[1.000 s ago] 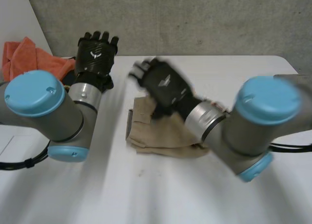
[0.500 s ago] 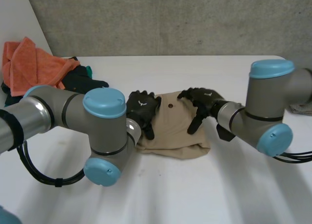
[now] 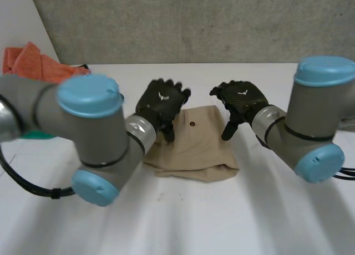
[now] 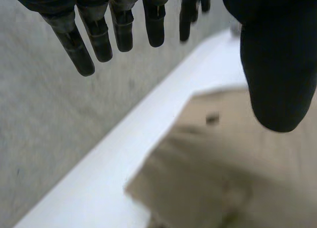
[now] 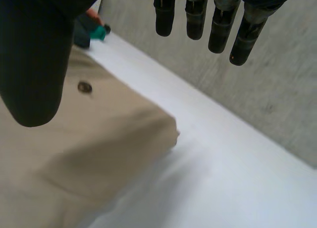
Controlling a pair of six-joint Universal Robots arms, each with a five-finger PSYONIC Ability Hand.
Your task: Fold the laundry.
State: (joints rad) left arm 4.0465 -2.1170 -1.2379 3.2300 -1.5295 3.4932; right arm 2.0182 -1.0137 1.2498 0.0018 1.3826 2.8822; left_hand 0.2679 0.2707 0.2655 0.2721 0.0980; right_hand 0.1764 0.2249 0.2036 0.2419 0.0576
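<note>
The folded tan garment point(image 3: 194, 147) lies mid-worktop point(image 3: 183, 222), the left hand point(image 3: 160, 105) over its far left corner and the right hand point(image 3: 239, 100) just by its far right corner, about equally near. The wrist views settle what the head view leaves doubtful: both hands' fingers point(image 4: 121, 27) hang straight and empty above it.

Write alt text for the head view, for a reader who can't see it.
A folded beige garment with a dark button lies on a white table. The robot's left hand and right hand, both black and open, are at its two far corners. An orange cloth is bunched at the table's far left edge.
</note>
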